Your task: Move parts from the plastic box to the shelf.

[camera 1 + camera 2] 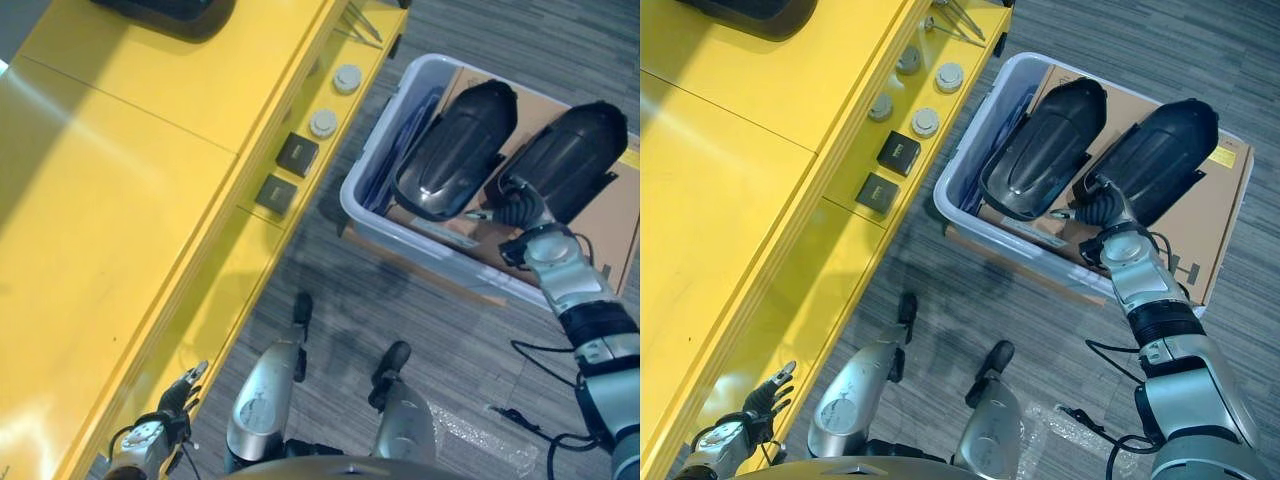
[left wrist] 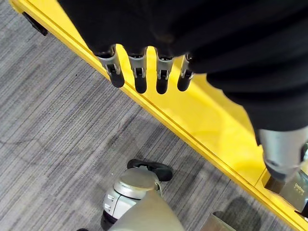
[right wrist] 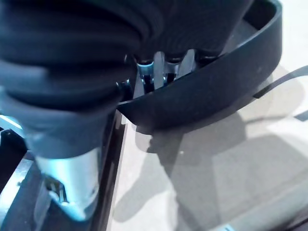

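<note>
Your right hand (image 1: 1102, 210) is down in the plastic box (image 1: 970, 150), at the near end of the right-hand black part (image 1: 1160, 155). In the right wrist view its fingers (image 3: 166, 67) go behind the curved rim of that part (image 3: 216, 82), so you cannot tell whether they are closed on it or just resting there.

Two black moulded parts lie side by side in the box, both on brown cardboard (image 1: 1225, 195) that lies high up, near the rim. The left-hand black part (image 1: 1045, 145) sits just beside the one your hand is at. Dark blue strips (image 1: 1012, 120) lie along the box's wall on the shelf side.

The yellow shelf (image 1: 120, 200) runs along your left, with the box on the grey carpet floor (image 1: 400, 290) near it. On the shelf's lower ledge you have two small black square blocks (image 1: 297, 153) and several round grey discs (image 1: 323, 123) in a row. A dark object (image 1: 170, 12) sits at the far end of the shelf's top.

Your left hand (image 1: 180, 392) hangs low by the shelf's near edge, holding nothing; in the left wrist view its fingers (image 2: 139, 77) are straight and spread apart above the yellow ledge
</note>
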